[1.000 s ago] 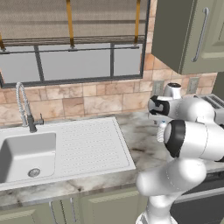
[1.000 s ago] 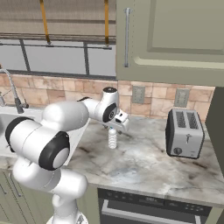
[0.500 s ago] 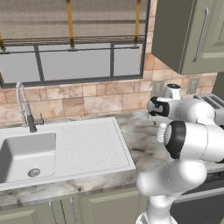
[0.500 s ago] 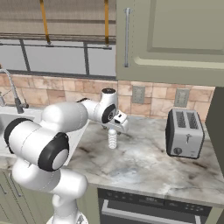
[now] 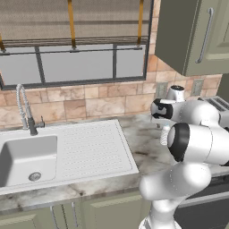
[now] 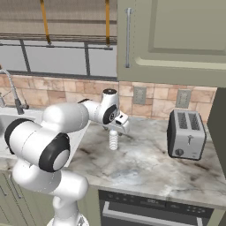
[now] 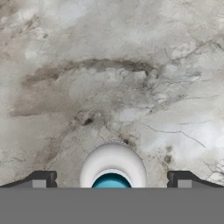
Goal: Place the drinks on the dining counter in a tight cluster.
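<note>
A small clear bottle with a blue cap (image 6: 113, 140) stands upright on the marble kitchen worktop (image 6: 145, 163). My gripper (image 6: 118, 129) hangs just above it, pointing down. In the hand view the bottle (image 7: 113, 162) is seen from above, centred between my two fingertips (image 7: 41, 179), which stand wide apart on either side without touching it. The gripper (image 7: 111, 180) is open and holds nothing. The dining counter is out of view.
A silver toaster (image 6: 186, 134) stands on the worktop to the right of the bottle. The white sink and drainboard (image 5: 85, 147) with its tap (image 5: 26, 111) lie to the left. A tiled wall and upper cabinet (image 6: 172, 35) close off the back.
The hand has sunk a little towards the bottle. The bottle has not moved and the jaws have stayed wide apart.
</note>
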Controlling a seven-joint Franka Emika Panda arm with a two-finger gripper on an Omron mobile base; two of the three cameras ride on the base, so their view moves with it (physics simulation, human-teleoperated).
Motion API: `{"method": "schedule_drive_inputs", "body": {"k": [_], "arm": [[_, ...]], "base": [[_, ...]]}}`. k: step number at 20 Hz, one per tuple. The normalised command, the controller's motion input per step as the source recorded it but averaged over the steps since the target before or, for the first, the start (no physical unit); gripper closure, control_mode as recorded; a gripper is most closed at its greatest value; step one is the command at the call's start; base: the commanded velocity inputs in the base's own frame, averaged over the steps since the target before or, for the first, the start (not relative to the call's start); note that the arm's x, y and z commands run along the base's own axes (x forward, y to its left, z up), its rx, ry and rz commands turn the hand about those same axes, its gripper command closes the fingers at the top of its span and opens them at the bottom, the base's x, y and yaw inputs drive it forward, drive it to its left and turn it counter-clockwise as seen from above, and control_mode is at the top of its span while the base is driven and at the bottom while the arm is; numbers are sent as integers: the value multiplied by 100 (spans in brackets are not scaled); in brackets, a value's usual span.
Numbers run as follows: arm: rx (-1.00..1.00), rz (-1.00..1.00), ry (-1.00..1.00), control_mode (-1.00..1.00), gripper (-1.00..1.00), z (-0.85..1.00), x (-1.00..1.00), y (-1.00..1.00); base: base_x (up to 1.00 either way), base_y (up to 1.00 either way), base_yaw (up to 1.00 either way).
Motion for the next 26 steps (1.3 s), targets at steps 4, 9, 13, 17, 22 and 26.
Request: {"method": "schedule_drive_inputs", "body": {"k": [4, 9, 13, 17, 22, 26], "arm": [[0, 0, 0, -100, -100, 0, 0, 0], [0, 0, 0, -100, 100, 0, 0, 0], [0, 0, 0, -100, 100, 0, 0, 0], [0, 0, 0, -100, 100, 0, 0, 0], [0, 0, 0, -100, 100, 0, 0, 0], [0, 0, -2, -100, 100, 0, -16, 0]], "base": [[0, 0, 0], [0, 0, 0], [0, 0, 0], [0, 0, 0], [0, 0, 0], [0, 0, 0]]}}
